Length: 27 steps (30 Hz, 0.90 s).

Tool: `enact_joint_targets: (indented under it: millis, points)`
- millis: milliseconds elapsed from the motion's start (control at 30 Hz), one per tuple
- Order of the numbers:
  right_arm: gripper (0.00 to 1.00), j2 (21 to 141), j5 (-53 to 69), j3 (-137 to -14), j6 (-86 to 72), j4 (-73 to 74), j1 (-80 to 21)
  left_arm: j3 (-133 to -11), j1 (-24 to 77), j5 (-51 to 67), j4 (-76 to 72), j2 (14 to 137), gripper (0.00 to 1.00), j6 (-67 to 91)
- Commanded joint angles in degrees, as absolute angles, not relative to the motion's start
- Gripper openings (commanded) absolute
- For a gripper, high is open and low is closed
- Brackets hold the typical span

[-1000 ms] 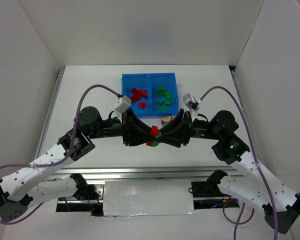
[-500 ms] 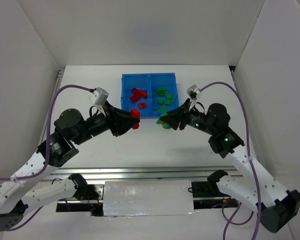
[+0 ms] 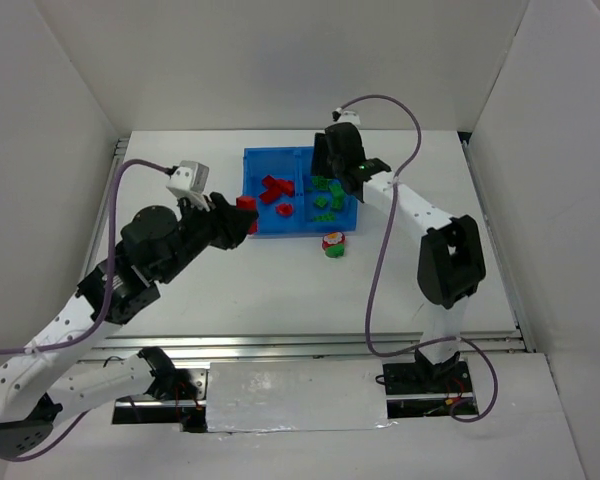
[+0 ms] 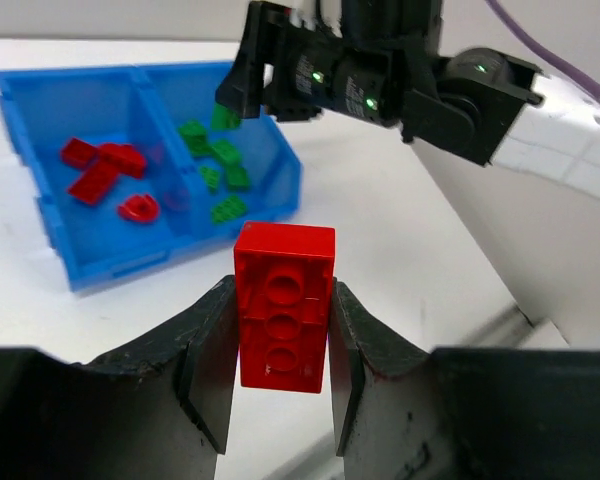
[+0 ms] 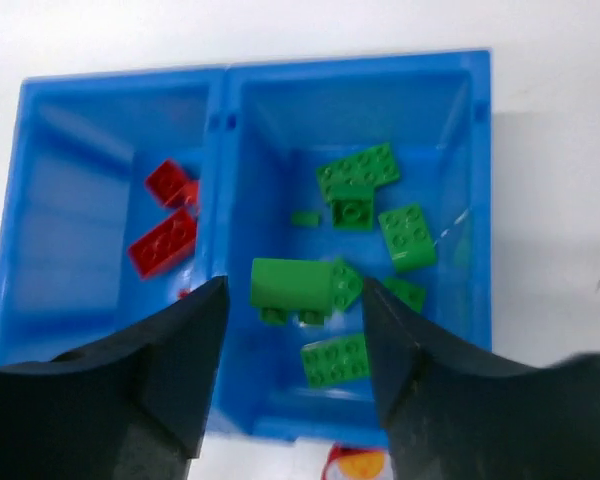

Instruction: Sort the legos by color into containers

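My left gripper is shut on a red lego brick, held in the air just left of the blue tray. My right gripper hangs over the tray's right compartment with its jaws open. A green brick lies between them with a gap on each side. I cannot tell if it is falling or resting. Red legos lie in the left compartment, green legos in the right. The tray also shows in the left wrist view and the right wrist view.
A small piece in red, green and yellow lies on the white table just in front of the tray's right compartment; its top shows in the right wrist view. White walls enclose the table on three sides.
The grippers met over the table's middle on a joined red and green piece. They parted: left moved back-left with the red brick, right swung over the right compartment with the green brick and opened.
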State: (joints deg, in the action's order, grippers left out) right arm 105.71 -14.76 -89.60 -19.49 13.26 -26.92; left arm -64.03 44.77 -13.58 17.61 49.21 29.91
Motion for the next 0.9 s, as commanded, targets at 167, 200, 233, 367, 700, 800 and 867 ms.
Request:
enact_joint_targets:
  millis: [167,200,233,367,700,800,867]
  points:
    - [0.82,108.3,-18.1,-105.6,-18.6,23.5,-24.9,-72.8,33.3,-11.0,9.2,67.7,0.00,27.4]
    - [0.82,106.9,-18.3,-104.7,-19.9,24.4,-24.5,-73.2,32.0,-9.2,6.4,72.0,0.00,27.1]
    - [0.83,102.9,-18.3,-103.3,-20.7,25.0,-24.3,-73.9,30.3,-6.6,5.5,74.6,0.00,26.7]
    - [0.85,86.8,-14.3,-87.1,-27.8,21.8,-23.2,-79.7,29.1,-8.9,2.2,88.9,0.06,22.8]
    - [0.93,58.6,-1.9,-53.4,-32.0,15.1,-23.8,-98.6,24.4,-9.7,8.8,111.3,0.85,23.4]
    - [0.94,58.0,-3.1,-52.1,-32.2,16.8,-23.8,-98.0,24.3,-9.5,7.8,109.5,1.00,23.8]
    - [0.99,60.3,-2.8,-50.4,-33.0,16.7,-24.0,-97.9,24.3,-8.9,9.2,107.3,0.99,24.5]
